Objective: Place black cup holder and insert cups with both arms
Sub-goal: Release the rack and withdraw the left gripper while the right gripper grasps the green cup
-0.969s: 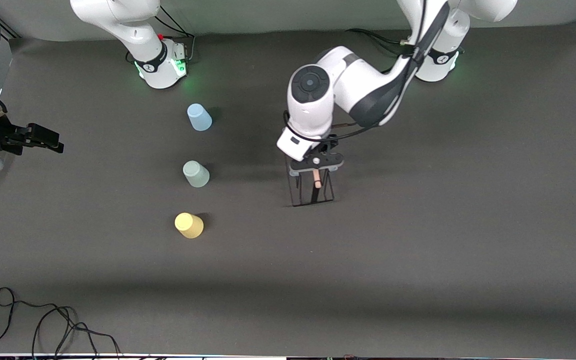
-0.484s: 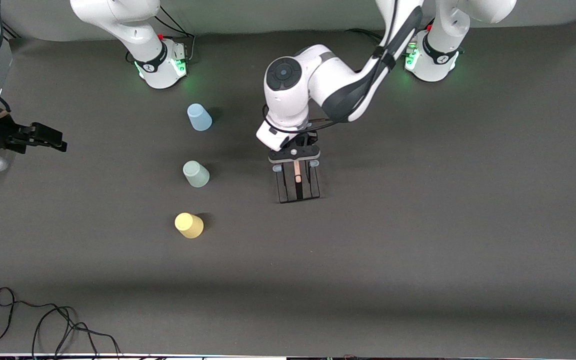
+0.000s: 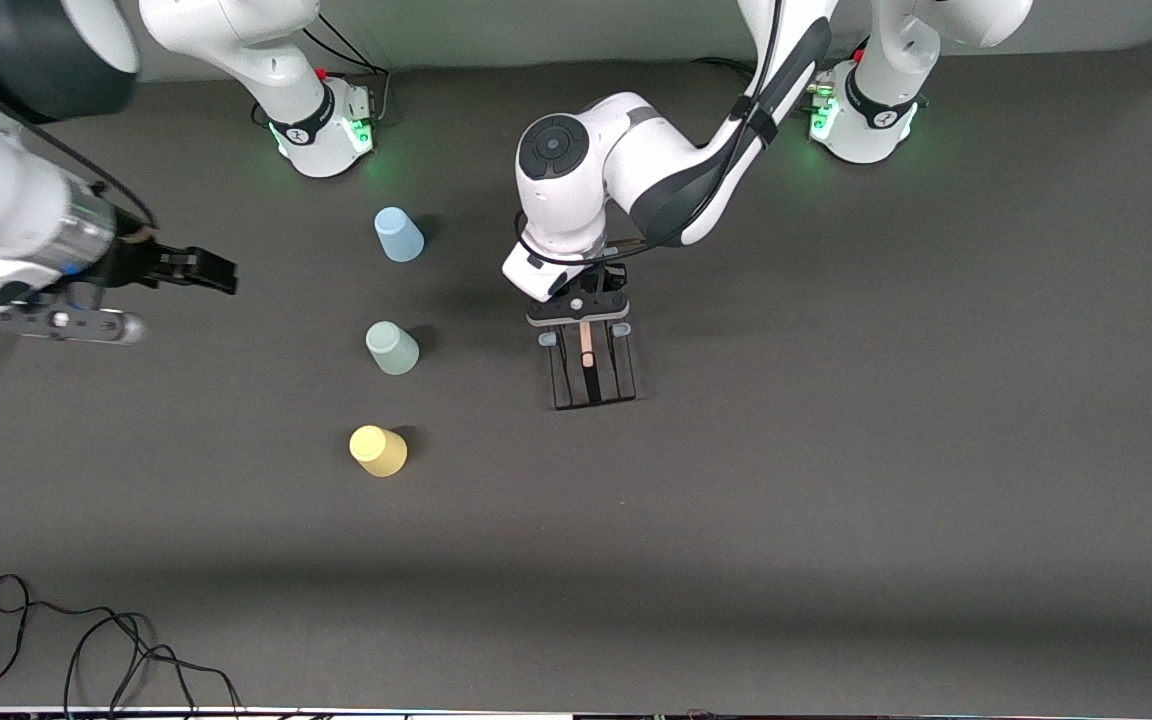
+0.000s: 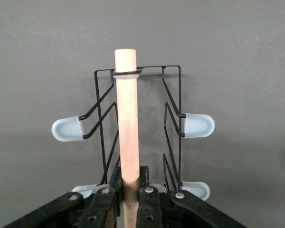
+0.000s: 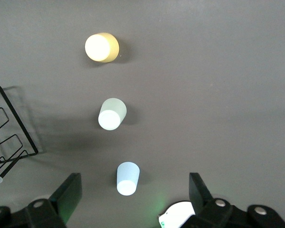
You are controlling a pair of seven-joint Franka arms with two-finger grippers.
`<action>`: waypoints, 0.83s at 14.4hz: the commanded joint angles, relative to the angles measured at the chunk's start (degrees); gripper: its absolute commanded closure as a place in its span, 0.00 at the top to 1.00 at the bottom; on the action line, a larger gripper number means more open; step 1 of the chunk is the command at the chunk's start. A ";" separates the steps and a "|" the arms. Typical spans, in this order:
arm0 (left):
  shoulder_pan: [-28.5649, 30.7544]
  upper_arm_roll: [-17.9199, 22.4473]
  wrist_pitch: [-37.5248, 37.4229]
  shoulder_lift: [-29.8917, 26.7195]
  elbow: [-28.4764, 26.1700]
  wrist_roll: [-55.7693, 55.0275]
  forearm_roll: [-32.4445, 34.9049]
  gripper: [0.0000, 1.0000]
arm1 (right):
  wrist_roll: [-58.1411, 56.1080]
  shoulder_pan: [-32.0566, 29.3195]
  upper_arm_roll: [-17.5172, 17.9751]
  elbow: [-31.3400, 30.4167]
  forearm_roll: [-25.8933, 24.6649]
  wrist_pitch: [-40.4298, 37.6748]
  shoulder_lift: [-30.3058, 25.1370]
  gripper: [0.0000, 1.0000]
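Note:
My left gripper (image 3: 581, 308) is shut on the light wooden handle (image 4: 127, 118) of the black cup holder (image 3: 591, 372), near the middle of the table. The wire frame and its pale-capped pegs (image 4: 66, 129) hang below the jaws, and I cannot tell whether the base touches the table. Three cups stand upside down in a row toward the right arm's end. The light blue cup (image 3: 398, 234) is farthest from the camera, then the pale green one (image 3: 392, 348); the yellow one (image 3: 377, 450) is nearest. My right gripper (image 3: 221, 272) hovers open beside the row, its fingers (image 5: 69, 194) empty.
A black cable (image 3: 86, 640) lies coiled at the near corner on the right arm's end. The arms' bases (image 3: 321, 135) (image 3: 861, 125) stand along the table edge farthest from the camera. The table is covered with a dark grey mat (image 3: 836, 450).
My left arm has carried the holder toward the cups' end of the table and slowed. My right gripper has swung in from the table's edge toward the row of cups.

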 commanded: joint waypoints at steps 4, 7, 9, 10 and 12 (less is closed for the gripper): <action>-1.40 0.87 1.72 0.90 1.68 -0.47 3.97 0.75 | 1.81 1.21 -0.38 -18.18 3.68 14.18 -7.76 1.00; -1.05 0.96 1.28 0.29 2.12 0.14 4.75 0.99 | 5.92 2.44 -0.38 -22.85 3.68 18.58 -7.77 1.00; -0.26 1.39 0.32 -1.99 2.30 1.98 4.76 1.00 | 9.61 5.68 -0.38 -27.58 3.68 24.63 -7.77 1.00; 0.87 1.49 -0.47 -3.13 2.30 3.21 4.41 1.00 | 11.46 7.18 -0.46 -29.70 3.68 27.54 -7.42 1.00; 4.12 1.22 -2.31 -5.50 2.21 6.46 4.06 1.00 | 12.27 8.68 -0.47 -33.48 3.68 33.34 -6.37 1.00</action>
